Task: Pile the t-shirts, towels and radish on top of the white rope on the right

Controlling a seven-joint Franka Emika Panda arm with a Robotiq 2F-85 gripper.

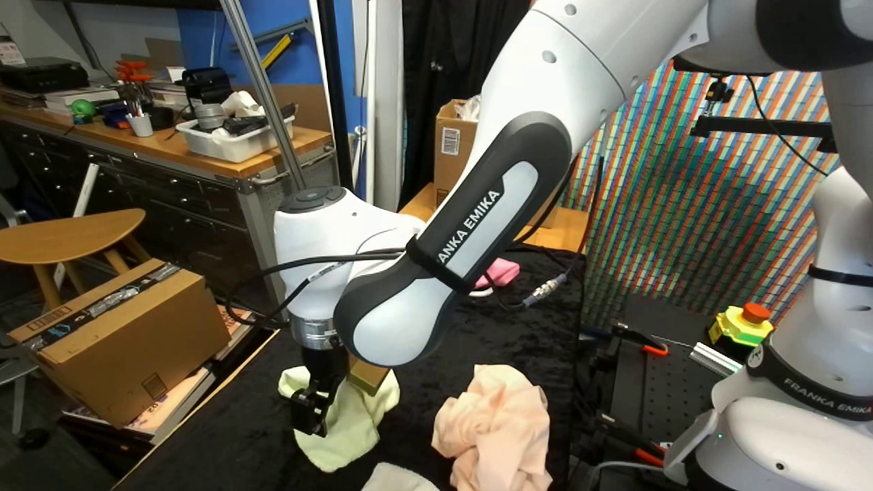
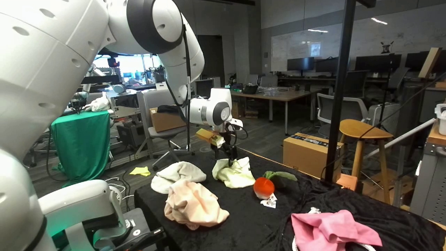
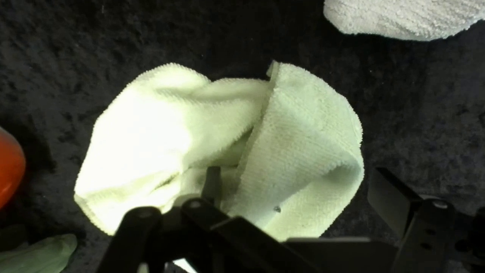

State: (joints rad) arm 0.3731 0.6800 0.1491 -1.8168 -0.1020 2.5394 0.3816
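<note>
My gripper (image 3: 303,185) stands open above the pale green towel (image 3: 299,125), one finger over the cloth and the other past its edge; nothing is gripped. In an exterior view a pink cloth (image 2: 334,230) rests on the white rope (image 2: 366,246), which shows only in bits around it. The red radish (image 2: 263,188), green leaves attached, lies between the pale green and pink cloths. A crumpled peach cloth (image 2: 193,207) sits beside an off-white towel (image 2: 177,176). Which cloths are t-shirts I cannot tell.
Black fabric (image 2: 244,216) covers the table. A wooden-looking block (image 1: 368,375) is fixed by the gripper's wrist. A dark upright post (image 2: 336,104) stands at the table's edge, near a cardboard box (image 2: 310,153). Cables (image 1: 539,290) lie near the pink cloth.
</note>
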